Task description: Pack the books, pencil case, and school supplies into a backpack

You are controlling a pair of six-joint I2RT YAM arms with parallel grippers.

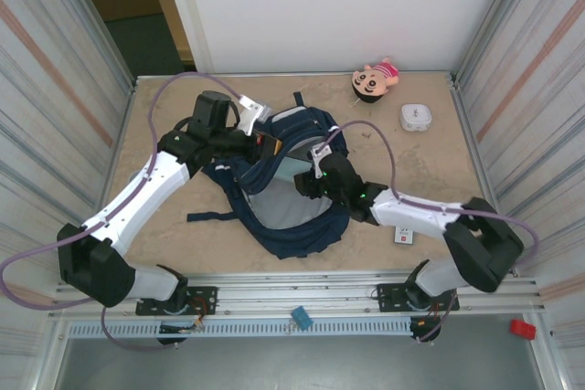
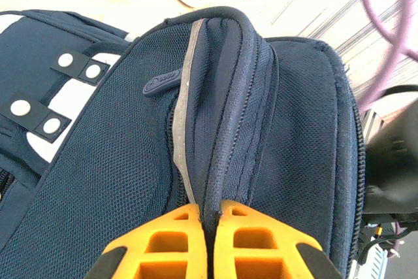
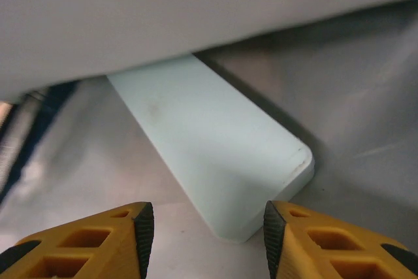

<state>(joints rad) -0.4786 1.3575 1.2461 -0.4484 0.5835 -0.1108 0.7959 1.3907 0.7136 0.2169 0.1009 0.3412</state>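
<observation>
My left gripper (image 2: 209,217) is clamped on the backpack (image 2: 98,161) rim. My right gripper (image 3: 209,217) stands parted over the pencil case (image 3: 215,148), which lies inside. The white supplies pack (image 1: 403,237) is unpacked on the table (image 1: 439,162), near right.

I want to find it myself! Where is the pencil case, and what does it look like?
Find the big navy backpack lying open on the table. Inside its mouth, just ahead of the right gripper, lies the pencil case. It is long, flat and pale teal with rounded corners, unlike the grey lining around it and the small white square box outside the bag.
</observation>
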